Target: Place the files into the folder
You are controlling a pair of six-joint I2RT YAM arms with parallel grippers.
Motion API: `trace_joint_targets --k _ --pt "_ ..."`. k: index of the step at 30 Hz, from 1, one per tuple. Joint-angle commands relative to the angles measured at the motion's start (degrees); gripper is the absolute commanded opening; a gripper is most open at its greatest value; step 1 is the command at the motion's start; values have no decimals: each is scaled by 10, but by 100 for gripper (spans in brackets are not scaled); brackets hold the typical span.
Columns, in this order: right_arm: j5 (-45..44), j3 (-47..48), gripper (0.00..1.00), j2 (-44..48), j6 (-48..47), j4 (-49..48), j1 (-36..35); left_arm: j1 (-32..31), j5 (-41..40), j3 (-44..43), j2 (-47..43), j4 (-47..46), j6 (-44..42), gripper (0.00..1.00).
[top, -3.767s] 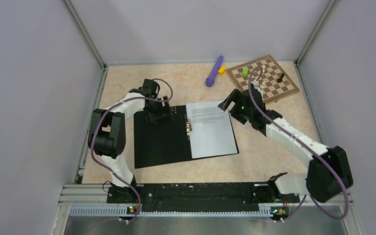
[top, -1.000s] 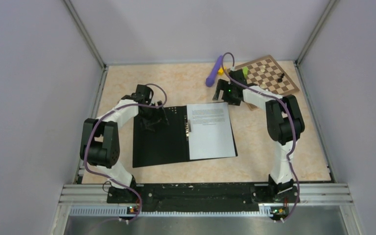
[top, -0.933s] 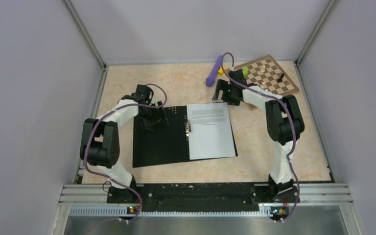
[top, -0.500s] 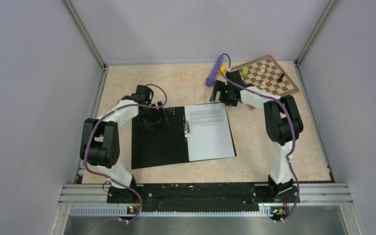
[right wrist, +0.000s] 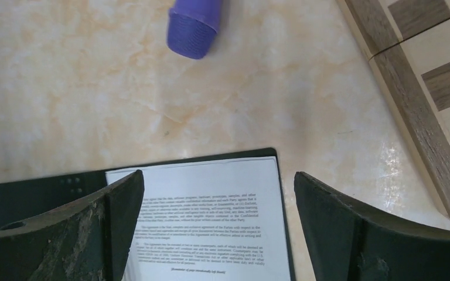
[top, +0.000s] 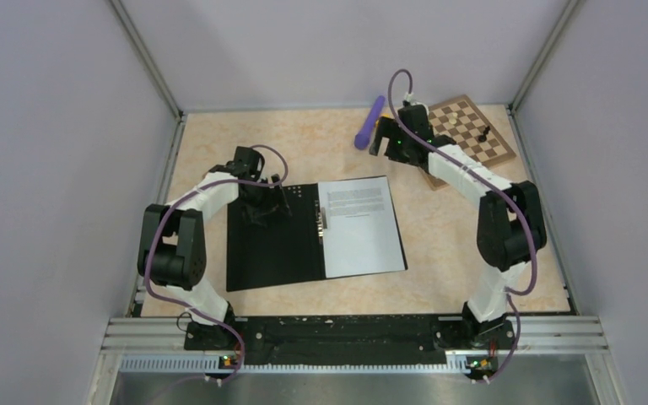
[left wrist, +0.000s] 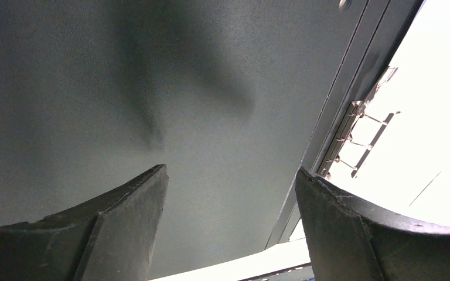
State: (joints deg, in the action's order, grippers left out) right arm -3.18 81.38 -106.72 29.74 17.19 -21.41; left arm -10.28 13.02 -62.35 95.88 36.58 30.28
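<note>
On the desk (top: 439, 253) the folder (top: 274, 245) lies open, black faces up, spine running near to far, with the files (top: 359, 224) (white printed sheets) flat on its right half. The left hand (left wrist: 231, 172), fingers apart and empty, sits low over the bare left cover, so it is the nearer. The right hand (right wrist: 218, 175), likewise apart and empty, hangs beyond the folder's far edge.

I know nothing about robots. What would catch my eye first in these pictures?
An open black folder lies in the middle of the table, with a white printed sheet on its right half. The left gripper is open close over the bare left half. The right gripper, also open, hangs at the far side near a purple tube and a chessboard in the far right corner.
</note>
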Motion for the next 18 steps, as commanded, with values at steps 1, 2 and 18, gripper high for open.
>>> trace_joint_targets --k 1,2,18 --pt "-25 5 97 67 -16 10 -35 2 5 -3 -32 -2 10 85" --pt "-26 -1 97 71 -18 15 -45 2 3 -5 -36 -2 16 84" --pt "-70 15 71 17 -16 90 -186 35 -191 -5 -106 71 59 82"
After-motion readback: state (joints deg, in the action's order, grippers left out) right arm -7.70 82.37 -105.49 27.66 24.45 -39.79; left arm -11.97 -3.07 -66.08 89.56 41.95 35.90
